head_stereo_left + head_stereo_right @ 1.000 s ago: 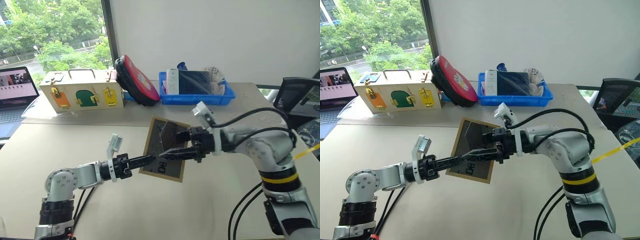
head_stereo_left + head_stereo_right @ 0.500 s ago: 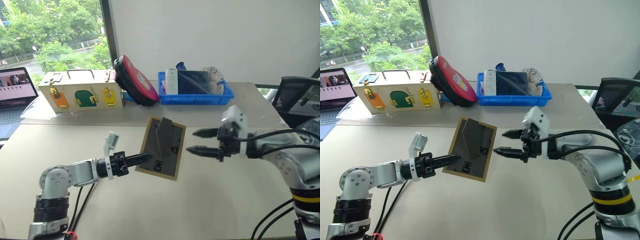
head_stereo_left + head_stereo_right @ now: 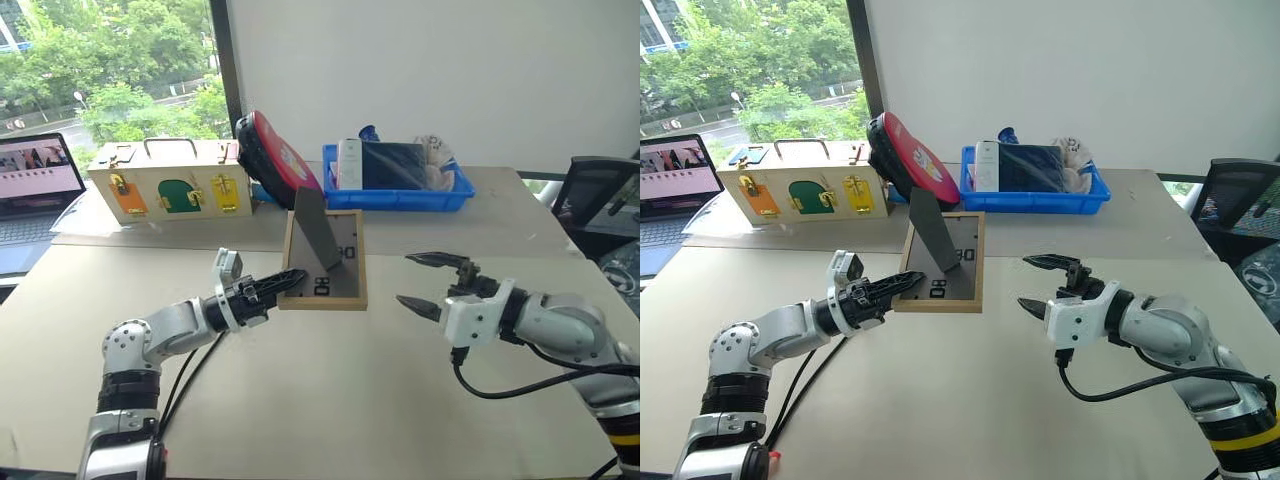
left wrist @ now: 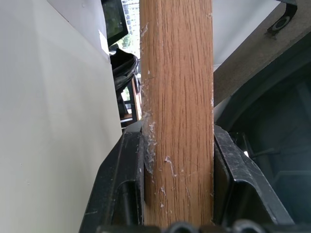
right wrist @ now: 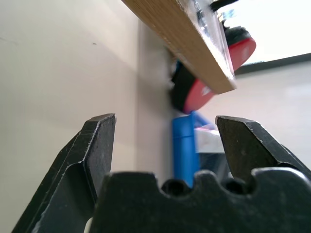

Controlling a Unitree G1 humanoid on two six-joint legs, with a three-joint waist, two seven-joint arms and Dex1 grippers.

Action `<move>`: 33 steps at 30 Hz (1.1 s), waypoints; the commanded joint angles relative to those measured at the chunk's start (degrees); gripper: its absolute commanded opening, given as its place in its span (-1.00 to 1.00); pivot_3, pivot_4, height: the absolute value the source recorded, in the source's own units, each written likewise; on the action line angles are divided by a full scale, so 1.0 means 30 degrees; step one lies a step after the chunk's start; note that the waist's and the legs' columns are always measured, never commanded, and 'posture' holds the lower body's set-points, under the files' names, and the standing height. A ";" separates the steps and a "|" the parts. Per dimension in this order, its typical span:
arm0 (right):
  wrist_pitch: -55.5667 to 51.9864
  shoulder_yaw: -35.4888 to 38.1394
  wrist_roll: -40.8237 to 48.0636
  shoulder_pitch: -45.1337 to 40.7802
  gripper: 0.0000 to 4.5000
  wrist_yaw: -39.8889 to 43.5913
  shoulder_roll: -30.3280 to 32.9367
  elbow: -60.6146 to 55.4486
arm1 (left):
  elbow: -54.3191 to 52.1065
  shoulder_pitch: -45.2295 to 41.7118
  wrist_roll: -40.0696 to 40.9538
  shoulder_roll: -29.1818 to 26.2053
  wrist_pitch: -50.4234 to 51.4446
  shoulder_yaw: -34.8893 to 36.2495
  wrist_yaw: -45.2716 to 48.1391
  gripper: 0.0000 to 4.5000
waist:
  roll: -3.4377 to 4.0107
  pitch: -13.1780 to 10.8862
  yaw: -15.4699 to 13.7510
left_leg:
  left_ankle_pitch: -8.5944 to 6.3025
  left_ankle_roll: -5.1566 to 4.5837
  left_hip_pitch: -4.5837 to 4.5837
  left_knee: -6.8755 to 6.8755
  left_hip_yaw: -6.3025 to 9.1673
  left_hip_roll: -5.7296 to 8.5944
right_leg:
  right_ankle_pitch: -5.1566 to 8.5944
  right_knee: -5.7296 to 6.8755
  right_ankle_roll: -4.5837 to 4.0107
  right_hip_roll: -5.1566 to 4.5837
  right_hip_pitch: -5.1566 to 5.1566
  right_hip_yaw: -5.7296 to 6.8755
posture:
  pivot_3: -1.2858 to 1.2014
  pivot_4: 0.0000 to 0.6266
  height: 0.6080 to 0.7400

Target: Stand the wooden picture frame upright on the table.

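Observation:
The wooden picture frame (image 3: 325, 265) is held nearly flat above the middle of the beige table (image 3: 330, 400), its dark back facing up and its stand flap (image 3: 316, 228) swung out. My left gripper (image 3: 291, 280) is shut on the frame's lower left corner; in the left wrist view the light-wood edge (image 4: 177, 107) sits clamped between the black fingers (image 4: 121, 184). The frame's bottom edge is clear of the table. My right gripper (image 3: 404, 279) hovers to the right of the frame, open and holding nothing, a short gap away. The right wrist view shows the frame's edge (image 5: 184, 39) beyond the gripper (image 5: 165, 121).
Along the back stand a cream latch box (image 3: 170, 185), a red and black round thing (image 3: 275, 160) leaning on it, and a blue tray (image 3: 395, 190) with items. A laptop (image 3: 35, 185) sits at far left and an office chair (image 3: 605, 200) at far right.
The left gripper has turned the frame straighter, still nearly flat, and pushed it a little forward. The right gripper let go of it, drew away to the right and rolled over.

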State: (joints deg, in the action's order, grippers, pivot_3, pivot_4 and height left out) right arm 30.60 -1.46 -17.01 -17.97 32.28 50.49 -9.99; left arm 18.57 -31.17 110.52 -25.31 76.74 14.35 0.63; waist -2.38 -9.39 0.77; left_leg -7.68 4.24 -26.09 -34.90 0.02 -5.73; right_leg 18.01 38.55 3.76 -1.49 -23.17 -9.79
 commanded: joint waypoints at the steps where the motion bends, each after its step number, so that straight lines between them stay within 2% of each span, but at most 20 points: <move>1: 0.3022 0.0128 -0.1797 -0.1163 0.70 -0.2131 -0.0472 0.0907 | 0.0722 -0.0427 0.0826 -0.0326 0.1456 -0.0006 0.0713 -0.48 | 0.0001 0.0000 0.0019 | 0.0001 0.0002 0.0002 0.0001 0.0000 0.0000 | -0.0001 0.0000 -0.0002 0.0002 0.0000 0.0000 | 0.03 -0.52 0.68; 8: 0.4999 -0.1475 -0.3375 -0.3217 0.70 -0.3125 -0.1856 0.2439 | 0.1678 -0.1397 0.0826 -0.1041 0.2654 -0.1294 0.1656 -0.48 | 0.0001 0.0001 0.0002 | 0.0027 0.0042 0.0031 0.0020 0.0002 0.0000 | -0.0005 0.0030 -0.0009 0.0004 0.0013 0.0001 | 0.03 -0.52 0.68; 18: 0.6252 -0.2197 -0.3809 -0.4369 0.70 -0.3569 -0.2165 0.4057 | 0.1490 -0.1522 0.0826 -0.1268 0.2666 -0.2203 0.2108 -0.48 | 0.0002 0.0001 -0.0021 | 0.0037 0.0055 0.0035 0.0015 0.0003 -0.0001 | -0.0006 0.0063 -0.0012 0.0003 0.0016 0.0001 | 0.03 -0.52 0.68; 21: 0.6355 -0.2090 -0.3331 -0.4443 0.40 -0.3521 -0.2171 0.4288 | 0.0675 -0.1190 0.0393 -0.1769 0.2359 -0.2487 0.2053 -0.48 | 0.0001 0.0001 -0.0009 | 0.0042 0.0062 0.0041 0.0015 0.0004 -0.0001 | -0.0006 0.0082 -0.0013 0.0004 0.0014 0.0001 | 0.03 -0.52 0.68; 26: 0.6353 -0.2060 -0.3099 -0.4469 -0.39 -0.3646 -0.2451 0.4065 | -0.0184 -0.0762 -0.0085 -0.2093 0.2117 -0.2789 0.2601 -0.48 | 0.0004 0.0002 -0.0005 | 0.0045 0.0067 0.0057 0.0014 0.0004 0.0000 | -0.0007 0.0107 -0.0014 0.0001 0.0017 0.0000 | 0.03 -0.52 0.68; 28: 0.6289 -0.2080 -0.3092 -0.4529 -0.40 -0.3654 -0.2611 0.3943 | -0.0696 -0.0704 -0.0462 -0.2213 0.2086 -0.2873 0.3059 -0.48 | 0.0004 0.0002 -0.0008 | 0.0046 0.0067 0.0069 0.0012 0.0004 0.0000 | -0.0007 0.0110 -0.0014 0.0003 0.0027 0.0001 | 0.03 -0.52 0.68; 30: 0.6241 -0.2072 -0.3079 -0.4586 -0.40 -0.3668 -0.2727 0.3890 | -0.1559 -0.0561 -0.1320 -0.2381 0.2168 -0.2865 0.3817 -0.04 | 0.0003 0.0002 -0.0005 | 0.0048 0.0065 0.0069 0.0008 0.0004 0.0000 | -0.0007 0.0117 -0.0015 0.0004 0.0027 0.0000 | 0.03 -0.52 0.68; 31: 0.6202 -0.2029 -0.3027 -0.4636 -0.41 -0.3668 -0.2744 0.3956 | -0.1726 -0.0482 -0.1391 -0.2493 0.2220 -0.2789 0.4195 0.05 | 0.0004 0.0002 -0.0004 | 0.0049 0.0065 0.0069 0.0008 0.0004 0.0000 | -0.0007 0.0118 -0.0015 0.0005 0.0026 0.0001 | 0.03 -0.52 0.68; 33: 0.6016 -0.1847 -0.2738 -0.4739 -0.46 -0.3578 -0.2697 0.4264 | -0.2948 -0.0011 -0.3302 -0.3125 0.2035 -0.2628 0.5769 0.43 | 0.0004 0.0002 0.0010 | 0.0053 0.0069 0.0078 0.0012 0.0003 0.0000 | -0.0008 0.0119 -0.0016 0.0003 0.0034 0.0001 | 0.03 -0.52 0.68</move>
State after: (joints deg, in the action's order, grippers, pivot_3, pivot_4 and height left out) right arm 49.74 -9.95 -28.92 -30.37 23.25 42.03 3.87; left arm 13.23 -32.38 104.77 -33.09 82.61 6.47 14.30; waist -2.37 -9.39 0.81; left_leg -7.52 4.44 -25.85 -34.86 0.03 -5.73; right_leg 17.99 38.91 3.71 -1.48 -23.06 -9.79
